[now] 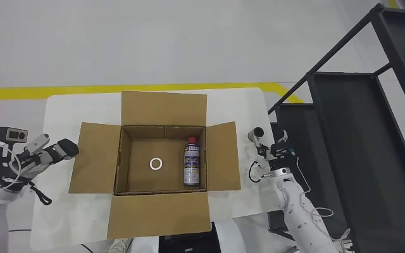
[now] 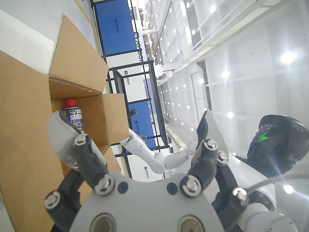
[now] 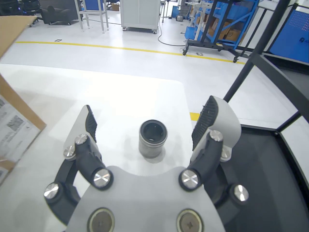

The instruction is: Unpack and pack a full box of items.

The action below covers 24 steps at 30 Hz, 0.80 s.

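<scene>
Box [image 1: 163,107] of brown cardboard sits on the white table [image 1: 247,104] with all 4 flaps folded outward; inside it, a spray can [image 1: 192,163] lies along the right wall, red cap toward the far side, and 1 white ring [image 1: 156,164] rests on the floor near the middle; right gripper [image 3: 149,108] hangs low beside the right flap, jaws spread wide, with a metal sleeve [image 3: 152,138] standing upright on the table between them, touching neither; left gripper [image 2: 132,119] hovers off the left flap, jaws spread, holding nothing.
</scene>
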Each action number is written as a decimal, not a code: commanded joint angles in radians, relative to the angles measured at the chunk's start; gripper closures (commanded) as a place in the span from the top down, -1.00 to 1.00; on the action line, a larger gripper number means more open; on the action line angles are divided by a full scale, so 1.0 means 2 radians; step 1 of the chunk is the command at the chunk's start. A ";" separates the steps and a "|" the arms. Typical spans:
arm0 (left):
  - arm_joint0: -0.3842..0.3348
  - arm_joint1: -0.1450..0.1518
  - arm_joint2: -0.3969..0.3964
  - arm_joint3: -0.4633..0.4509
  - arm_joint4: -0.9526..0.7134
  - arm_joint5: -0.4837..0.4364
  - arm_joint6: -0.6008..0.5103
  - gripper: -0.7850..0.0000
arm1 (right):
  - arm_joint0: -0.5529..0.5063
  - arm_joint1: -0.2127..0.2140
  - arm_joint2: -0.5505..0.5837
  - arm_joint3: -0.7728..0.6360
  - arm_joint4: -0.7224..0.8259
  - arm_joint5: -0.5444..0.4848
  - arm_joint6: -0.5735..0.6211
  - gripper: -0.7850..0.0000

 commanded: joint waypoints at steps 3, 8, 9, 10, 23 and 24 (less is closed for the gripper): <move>0.000 0.000 0.000 0.000 0.000 0.000 0.000 1.00 | 0.039 -0.005 -0.015 0.071 -0.004 -0.004 -0.015 1.00; 0.000 0.000 0.000 0.000 0.000 0.000 0.000 1.00 | 0.080 -0.011 -0.036 0.140 0.003 -0.042 -0.031 1.00; 0.000 0.000 0.000 0.000 0.000 0.000 0.000 1.00 | 0.088 -0.012 -0.040 0.153 0.002 -0.043 -0.035 1.00; 0.000 0.000 0.000 0.000 0.000 0.000 0.000 1.00 | 0.095 -0.014 -0.043 0.165 0.002 -0.044 -0.038 1.00; 0.000 0.000 0.000 0.000 0.000 0.000 0.000 1.00 | 0.171 -0.029 -0.068 0.285 0.019 -0.059 -0.025 1.00; 0.000 0.000 0.000 0.000 0.000 0.000 0.000 1.00 | 0.175 -0.030 -0.069 0.291 0.024 -0.064 -0.023 1.00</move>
